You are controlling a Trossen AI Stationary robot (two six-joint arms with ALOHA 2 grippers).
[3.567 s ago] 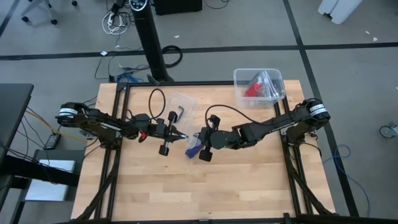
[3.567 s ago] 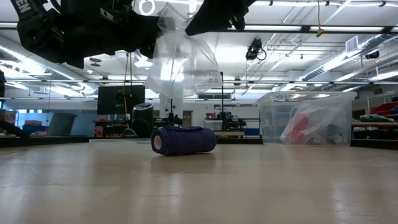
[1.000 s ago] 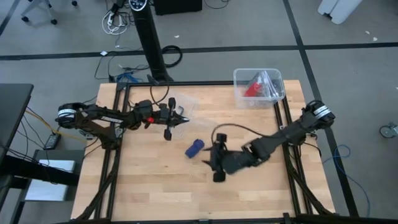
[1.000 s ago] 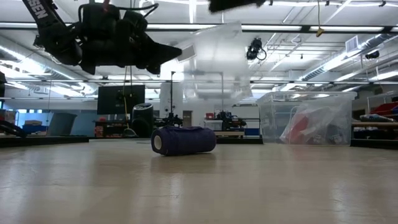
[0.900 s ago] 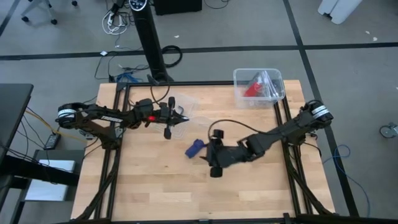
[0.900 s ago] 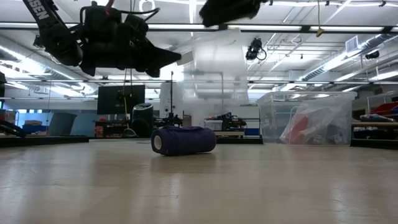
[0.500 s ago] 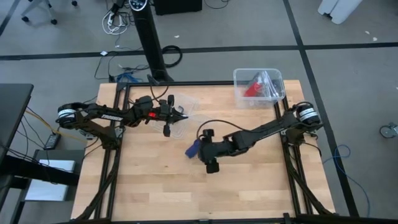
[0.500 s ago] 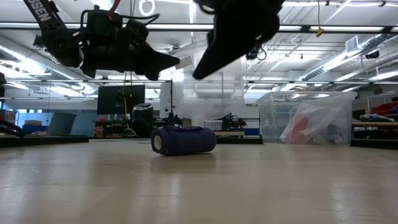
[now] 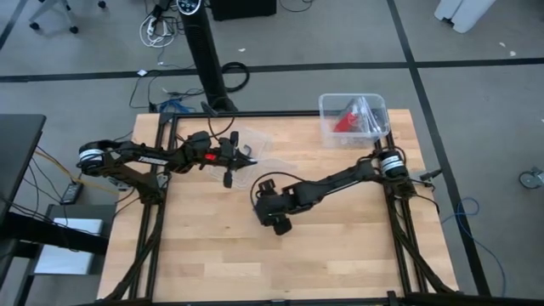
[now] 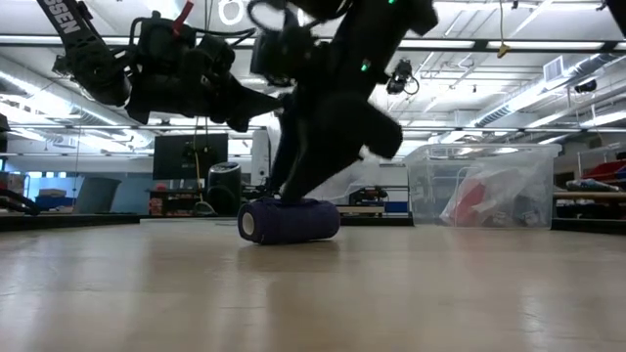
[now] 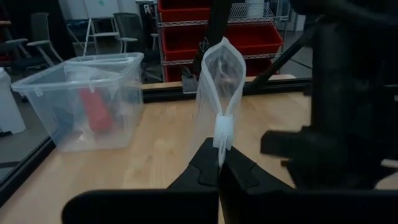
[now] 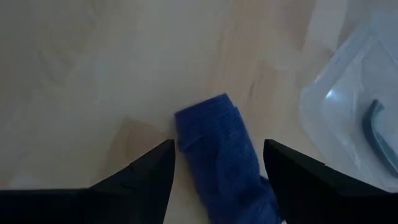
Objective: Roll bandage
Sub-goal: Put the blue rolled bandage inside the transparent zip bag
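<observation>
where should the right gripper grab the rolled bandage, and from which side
Across the middle of the bandage, from straight above, one finger on each curved flank. It lies on its side on the table as a short cylinder, and the right gripper is open astride it, so closing there should pinch the soft body rather than its ends.

The dark left arm is reaching in from the table's left side, its left gripper (image 9: pixel 242 159) holding up a clear plastic bag (image 9: pixel 251 144) near the far middle of the light wooden table (image 9: pixel 340 246). The dark right arm is stretching across from the right edge, its right gripper (image 9: pixel 265 202) sitting at the table's centre. The bandage is probably lying beneath it, hidden. A clear plastic bin (image 9: pixel 330 110) containing a red item (image 9: pixel 345 120) is standing at the far right corner.
</observation>
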